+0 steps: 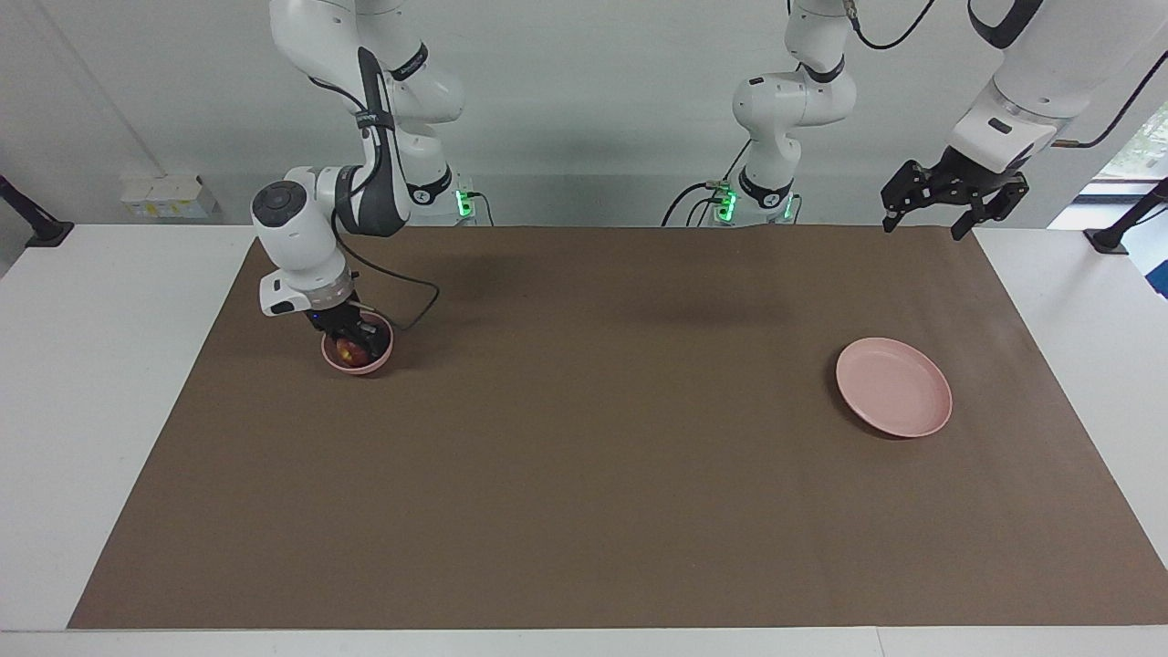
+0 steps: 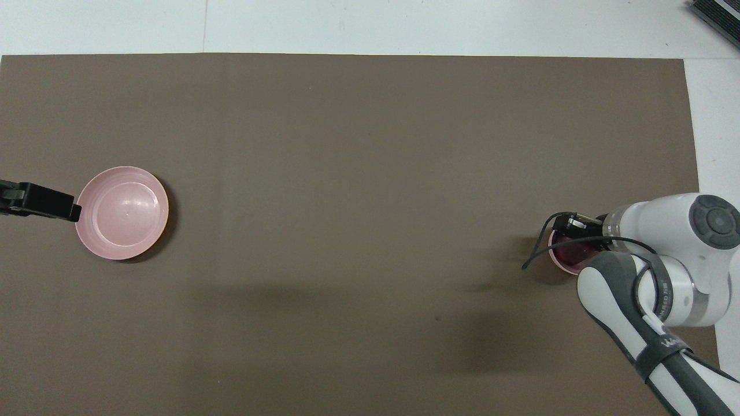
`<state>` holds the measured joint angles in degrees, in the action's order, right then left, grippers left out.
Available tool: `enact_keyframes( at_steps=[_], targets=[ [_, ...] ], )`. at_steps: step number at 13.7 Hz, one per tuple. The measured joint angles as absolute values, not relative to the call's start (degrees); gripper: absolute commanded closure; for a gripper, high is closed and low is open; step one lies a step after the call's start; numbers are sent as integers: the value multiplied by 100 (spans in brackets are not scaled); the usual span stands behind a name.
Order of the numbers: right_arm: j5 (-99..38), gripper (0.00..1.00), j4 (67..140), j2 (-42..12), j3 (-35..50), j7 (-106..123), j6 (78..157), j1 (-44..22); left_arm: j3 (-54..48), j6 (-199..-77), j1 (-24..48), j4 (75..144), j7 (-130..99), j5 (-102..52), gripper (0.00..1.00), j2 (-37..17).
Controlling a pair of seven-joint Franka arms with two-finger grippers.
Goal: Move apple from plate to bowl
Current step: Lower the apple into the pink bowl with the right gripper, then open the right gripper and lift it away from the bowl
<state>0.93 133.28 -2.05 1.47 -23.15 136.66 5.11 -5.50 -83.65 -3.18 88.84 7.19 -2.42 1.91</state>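
Observation:
The small dark red apple [image 1: 349,349] is down inside the small deep pink bowl [image 1: 363,368], toward the right arm's end of the table. My right gripper [image 1: 351,343] reaches into the bowl from above and is shut on the apple. In the overhead view the right arm covers much of the bowl [image 2: 562,266], and a dark red part of the apple [image 2: 573,252] shows inside it. The flat pink plate [image 1: 894,399] lies bare toward the left arm's end. My left gripper [image 1: 949,208] waits open, raised over the mat's edge at that end.
A brown mat [image 1: 584,438] covers the table between the bowl and the plate [image 2: 122,212]. White table margins run along both ends. A black cable loops from the right wrist beside the bowl.

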Motion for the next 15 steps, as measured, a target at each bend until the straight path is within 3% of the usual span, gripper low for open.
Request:
enact_keyframes(
  at_steps=[5, 15],
  targets=[
    [93, 0, 13179, -120, 147, -2317, 13496, 512, -550, -8364, -318, 8884, 719, -242, 0, 191],
    [93, 0, 10781, -10, 221, -1017, 10799, 535, -550, -8363, -318, 8884, 719, -242, 0, 191]
  ],
)
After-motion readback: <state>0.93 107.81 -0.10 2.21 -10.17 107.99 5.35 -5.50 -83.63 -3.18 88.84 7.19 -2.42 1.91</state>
